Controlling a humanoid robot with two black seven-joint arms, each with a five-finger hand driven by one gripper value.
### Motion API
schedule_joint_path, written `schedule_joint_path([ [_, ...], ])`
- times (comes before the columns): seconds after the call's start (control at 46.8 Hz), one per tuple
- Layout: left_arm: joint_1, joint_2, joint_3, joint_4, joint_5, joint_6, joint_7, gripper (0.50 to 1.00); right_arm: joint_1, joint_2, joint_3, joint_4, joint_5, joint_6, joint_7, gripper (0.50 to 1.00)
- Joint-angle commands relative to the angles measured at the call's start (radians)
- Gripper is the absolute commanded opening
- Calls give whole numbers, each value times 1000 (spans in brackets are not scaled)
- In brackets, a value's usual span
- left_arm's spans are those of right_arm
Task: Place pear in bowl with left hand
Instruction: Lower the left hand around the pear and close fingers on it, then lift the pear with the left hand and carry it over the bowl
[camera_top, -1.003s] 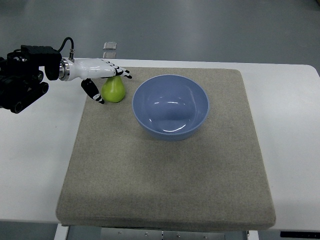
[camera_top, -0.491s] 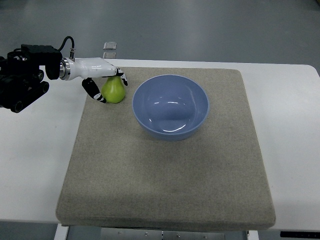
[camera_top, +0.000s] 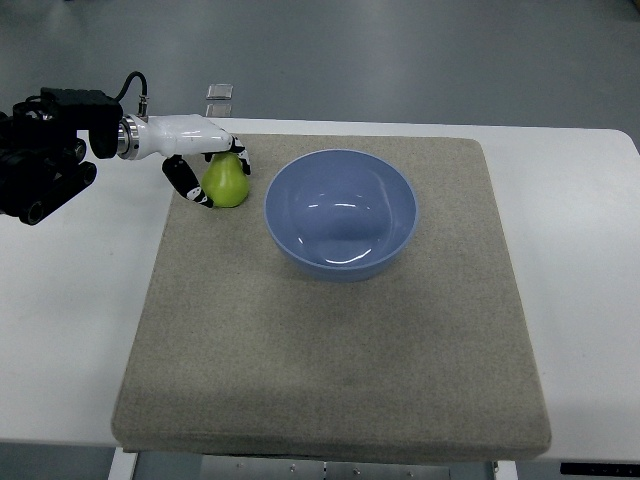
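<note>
Left hand (camera_top: 200, 160) at upper left of frame, fingers (camera_top: 240, 160) curled around the green pear (camera_top: 227, 181), thumb on its left side. Pear upright on the grey mat (camera_top: 330, 350), just left of the blue bowl (camera_top: 341, 213), not touching it. White tabletop (camera_top: 70, 330) under the mat.
</note>
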Motion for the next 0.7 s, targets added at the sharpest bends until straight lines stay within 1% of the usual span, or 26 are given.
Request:
schedule_joint_path([
  [0.0, -3, 2, -3, 0, -5, 6, 0, 500, 0, 0, 0, 0, 0, 0, 0, 926],
  [0.32, -8, 8, -25, -1, -11, 6, -1, 500, 0, 0, 0, 0, 0, 0, 2, 926],
  [0.683, -95, 12, -38, -6, -46, 3, -1, 500, 0, 0, 0, 0, 0, 0, 0, 926],
])
